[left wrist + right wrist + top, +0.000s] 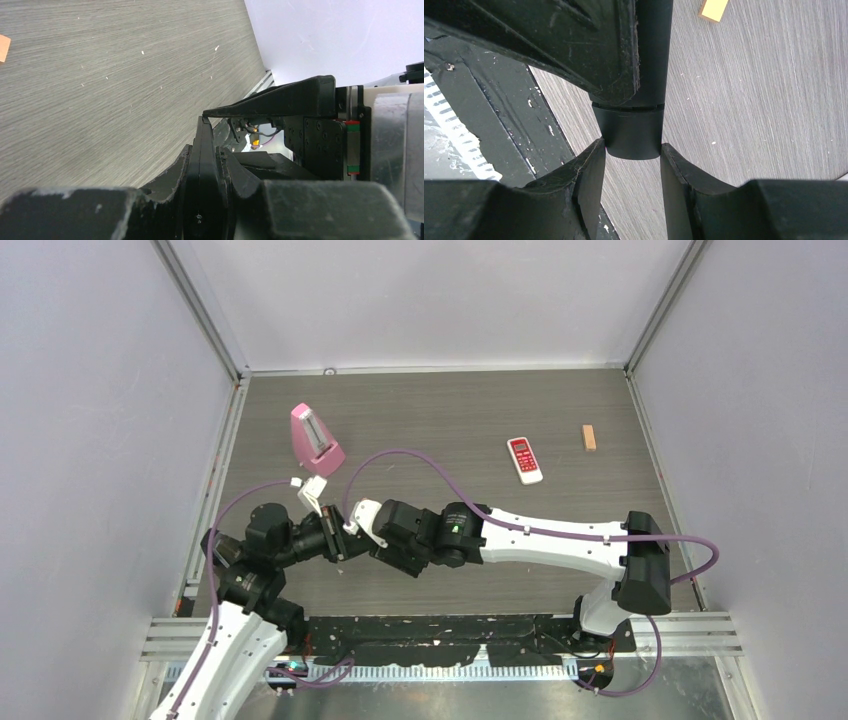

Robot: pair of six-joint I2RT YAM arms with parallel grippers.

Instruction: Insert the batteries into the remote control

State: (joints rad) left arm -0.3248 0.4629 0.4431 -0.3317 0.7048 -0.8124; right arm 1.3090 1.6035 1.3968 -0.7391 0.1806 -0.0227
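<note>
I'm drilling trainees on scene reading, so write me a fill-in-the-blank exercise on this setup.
1. The left fingers and right fingers both pinch the ___ remote.
2. The wooden block lies to the ___ of the white remote.
3. The pink metronome stands nearest the ___ arm.

Missing words: black; right; left.
</note>
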